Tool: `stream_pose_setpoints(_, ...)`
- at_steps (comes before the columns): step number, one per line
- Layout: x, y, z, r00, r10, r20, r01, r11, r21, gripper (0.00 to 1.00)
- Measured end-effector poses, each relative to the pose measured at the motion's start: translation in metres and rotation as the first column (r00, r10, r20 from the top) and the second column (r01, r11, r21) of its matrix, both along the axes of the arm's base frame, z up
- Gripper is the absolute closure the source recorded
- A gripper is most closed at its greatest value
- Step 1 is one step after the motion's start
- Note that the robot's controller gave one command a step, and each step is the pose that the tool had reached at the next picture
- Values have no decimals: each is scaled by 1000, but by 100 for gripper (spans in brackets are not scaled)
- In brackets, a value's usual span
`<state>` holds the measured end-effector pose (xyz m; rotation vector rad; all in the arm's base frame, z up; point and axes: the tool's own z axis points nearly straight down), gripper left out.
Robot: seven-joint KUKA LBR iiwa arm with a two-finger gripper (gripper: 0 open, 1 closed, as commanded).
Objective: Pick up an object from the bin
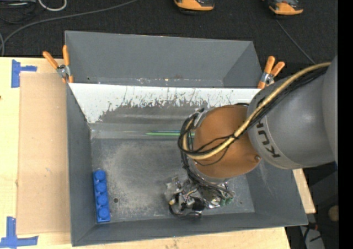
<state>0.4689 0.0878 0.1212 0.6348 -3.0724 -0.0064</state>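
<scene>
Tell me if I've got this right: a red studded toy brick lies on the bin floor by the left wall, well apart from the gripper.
One thing is off: the toy brick is blue, not red. The camera view shows it lying on the floor of the bin by the left wall, well apart from the gripper, as you said.

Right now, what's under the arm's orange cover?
Beneath the orange cover hangs dark metal hardware, low over the bin floor. Anything lying directly underneath is hidden.
</scene>
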Motion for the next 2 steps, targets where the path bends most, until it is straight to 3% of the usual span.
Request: stream_pose_setpoints(2, 0, 1, 57, 1000, -5, -1, 5, 1000, 0, 100)
